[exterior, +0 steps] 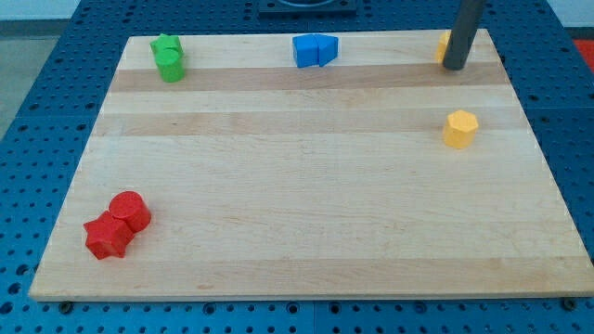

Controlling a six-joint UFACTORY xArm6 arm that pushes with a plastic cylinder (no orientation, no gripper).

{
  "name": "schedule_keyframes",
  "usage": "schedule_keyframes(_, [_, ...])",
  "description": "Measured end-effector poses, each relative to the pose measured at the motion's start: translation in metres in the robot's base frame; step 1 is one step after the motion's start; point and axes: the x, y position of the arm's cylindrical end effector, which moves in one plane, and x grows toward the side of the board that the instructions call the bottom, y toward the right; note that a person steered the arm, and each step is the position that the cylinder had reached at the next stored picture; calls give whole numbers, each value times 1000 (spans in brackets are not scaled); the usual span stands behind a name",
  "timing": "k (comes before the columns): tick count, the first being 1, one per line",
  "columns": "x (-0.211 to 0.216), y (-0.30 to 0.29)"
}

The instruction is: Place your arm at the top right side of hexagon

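Note:
The yellow hexagon (460,128) sits on the wooden board (306,176) at the view's right. My tip (455,67) rests on the board near the top right corner, straight above the hexagon in the view and apart from it. The rod partly hides another yellow block (444,45) just to its left; its shape cannot be made out.
Two green blocks (169,57) touch at the top left. A blue cube and a blue triangular block (315,50) touch at the top centre. A red cylinder (130,211) and a red star-like block (108,237) touch at the bottom left.

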Motion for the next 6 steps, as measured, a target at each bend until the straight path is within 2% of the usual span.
schedule_keyframes(3, [91, 20])
schedule_keyframes(6, [118, 33])
